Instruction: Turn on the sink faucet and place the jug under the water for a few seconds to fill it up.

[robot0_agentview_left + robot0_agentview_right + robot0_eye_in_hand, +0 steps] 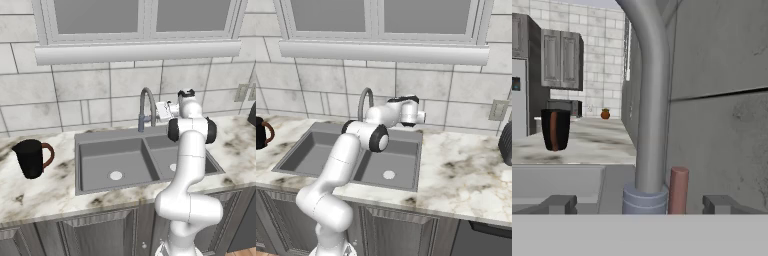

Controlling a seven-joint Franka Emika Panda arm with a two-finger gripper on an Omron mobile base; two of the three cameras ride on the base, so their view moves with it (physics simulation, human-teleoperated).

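Note:
The sink faucet (146,107) is a grey gooseneck tap behind the divider of the dark double sink (95,187). My gripper (159,111) hovers just right of the faucet at lever height, pointing left at it. In the hand view the faucet pipe (650,125) rises close ahead, with a reddish-brown lever (678,190) right of its base. My gripper (639,205) is open and holds nothing, its fingertips (559,204) standing wide on either side of the faucet's base. The black jug (32,157) stands upright on the counter left of the sink. I see no water at the spout.
A tiled wall and a window sill (137,52) run close behind the faucet. A wall outlet (242,92) is at the right. A dark object (506,142) sits on the counter's right end. My own arm (341,160) reaches over the sink.

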